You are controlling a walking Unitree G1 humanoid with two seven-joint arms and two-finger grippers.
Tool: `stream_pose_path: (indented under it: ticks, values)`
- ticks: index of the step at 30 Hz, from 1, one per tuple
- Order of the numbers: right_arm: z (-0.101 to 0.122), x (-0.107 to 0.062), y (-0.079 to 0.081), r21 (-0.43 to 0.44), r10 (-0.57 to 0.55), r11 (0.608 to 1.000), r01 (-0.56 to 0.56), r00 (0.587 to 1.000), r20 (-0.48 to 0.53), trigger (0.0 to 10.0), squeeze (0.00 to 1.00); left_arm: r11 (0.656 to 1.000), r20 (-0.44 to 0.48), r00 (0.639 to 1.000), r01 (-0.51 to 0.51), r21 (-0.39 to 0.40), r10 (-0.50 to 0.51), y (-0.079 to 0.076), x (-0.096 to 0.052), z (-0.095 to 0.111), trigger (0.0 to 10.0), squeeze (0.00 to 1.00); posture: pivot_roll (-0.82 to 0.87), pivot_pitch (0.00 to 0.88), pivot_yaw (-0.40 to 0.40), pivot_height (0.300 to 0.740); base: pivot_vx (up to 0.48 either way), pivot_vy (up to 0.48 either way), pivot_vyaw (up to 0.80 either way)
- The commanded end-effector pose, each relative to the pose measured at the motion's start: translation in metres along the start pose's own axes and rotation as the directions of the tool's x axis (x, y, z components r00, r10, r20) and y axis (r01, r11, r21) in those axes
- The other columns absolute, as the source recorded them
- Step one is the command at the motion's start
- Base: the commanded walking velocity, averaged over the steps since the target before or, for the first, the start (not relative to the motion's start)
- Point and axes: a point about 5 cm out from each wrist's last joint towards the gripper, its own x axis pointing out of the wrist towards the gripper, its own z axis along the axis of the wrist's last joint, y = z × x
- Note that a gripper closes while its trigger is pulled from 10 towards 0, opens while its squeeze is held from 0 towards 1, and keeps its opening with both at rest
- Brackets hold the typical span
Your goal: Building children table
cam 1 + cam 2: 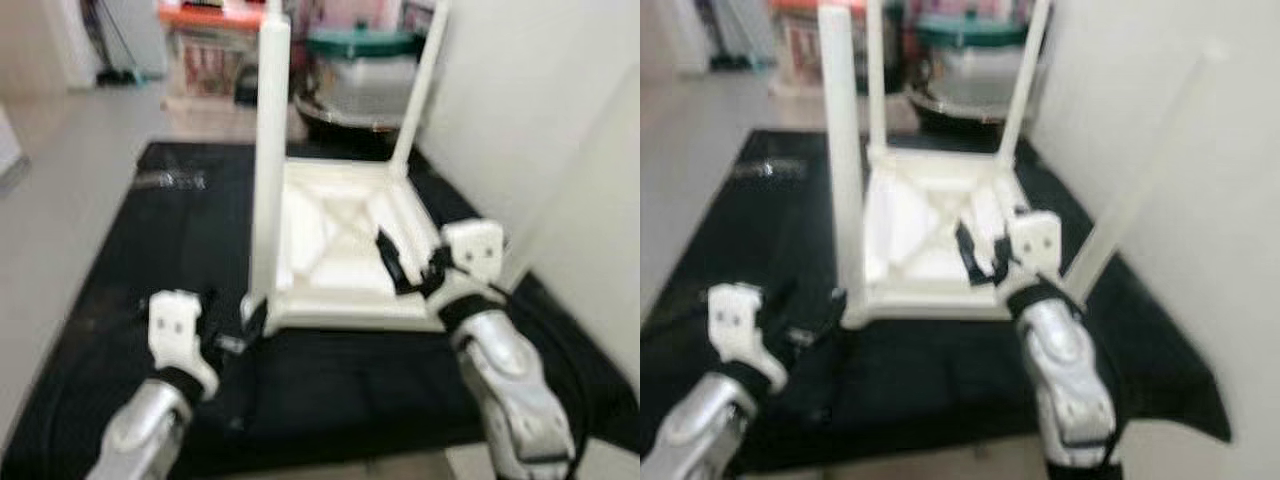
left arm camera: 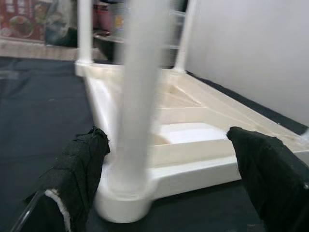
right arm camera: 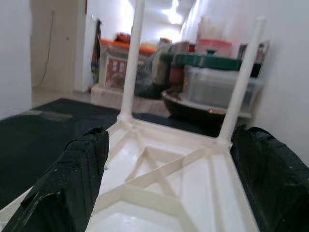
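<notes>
On the black mat (image 1: 120,300), at the near left corner of the upturned white table (image 1: 340,270), the left gripper (image 2: 159,179) sits low with its two black fingers (image 2: 79,169) spread wide. Fingers flank the base of the nearest leg (image 1: 268,160) without touching it; the leg's round foot socket lies between them.

Right gripper (image 3: 169,179) hovers over the near right edge of the table frame, its two fingers (image 3: 72,179) also parted, gripping nothing. Through the gap: the table's ribbed underside with a cross brace.

Table: one, lying top-down on the mat, underside up. Legs counted: four. Three stand upright at their corners, namely near left, far left (image 1: 876,75) and far right (image 1: 420,90). The fourth leg (image 1: 1140,180) rises from near the near right corner and tilts outward toward the white wall (image 1: 540,120); whether it is seated in its socket cannot be told through the blur.

Two silver arms enter from the near edge, one on each side.

Beyond the mat's far end: one clear storage bin with a green lid (image 1: 365,45), one dark round bowl-like vessel (image 1: 340,115) below it, one box with an orange top (image 1: 205,40). Pale floor (image 1: 60,170) to the left of the mat.
</notes>
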Motion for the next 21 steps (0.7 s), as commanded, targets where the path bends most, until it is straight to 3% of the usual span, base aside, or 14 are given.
stream_pose_path:
  ticks: [1,3,6,8,15,21]
  values:
    - [0.004,0.001,-0.009,-0.013,-0.011,1.000,0.012,0.999,0.033,10.0,0.00,1.000,-0.010,1.000,0.010,-0.010,-0.010,-0.004,0.001,-0.003,10.0,0.00,0.05,0.000,-0.075,0.740,0.000,-0.480,0.00]
    - [0.010,0.004,-0.009,-0.032,0.001,0.999,0.002,0.998,0.069,10.0,0.00,1.000,-0.008,1.000,0.006,-0.012,-0.006,-0.004,0.002,-0.004,10.0,0.00,0.05,0.000,-0.076,0.740,0.000,-0.240,0.00]
    - [0.040,0.013,-0.011,-0.187,0.031,0.982,0.014,0.971,0.236,10.0,0.00,1.000,-0.003,1.000,-0.009,-0.019,0.009,-0.003,0.005,-0.004,10.0,0.00,0.05,0.000,-0.077,0.740,0.000,0.000,0.00]
    - [0.060,0.019,-0.018,-0.222,0.003,0.972,0.071,0.949,0.316,10.0,0.00,1.000,-0.003,1.000,-0.013,-0.017,0.013,-0.003,0.006,-0.005,10.0,0.00,0.05,0.000,-0.076,0.740,0.000,0.000,0.00]
    - [0.102,0.029,-0.024,-0.205,-0.003,0.972,0.112,0.883,0.469,10.0,0.00,1.000,-0.004,1.000,-0.008,-0.027,0.007,-0.007,0.008,-0.007,10.0,0.00,0.04,0.000,-0.084,0.740,0.000,0.000,0.00]
    - [0.093,0.050,-0.034,-0.138,-0.133,0.969,0.205,0.903,0.409,10.0,0.00,0.999,-0.005,1.000,-0.006,-0.034,0.006,-0.008,0.011,-0.009,10.0,0.00,0.04,0.000,-0.096,0.740,0.000,0.000,0.00]
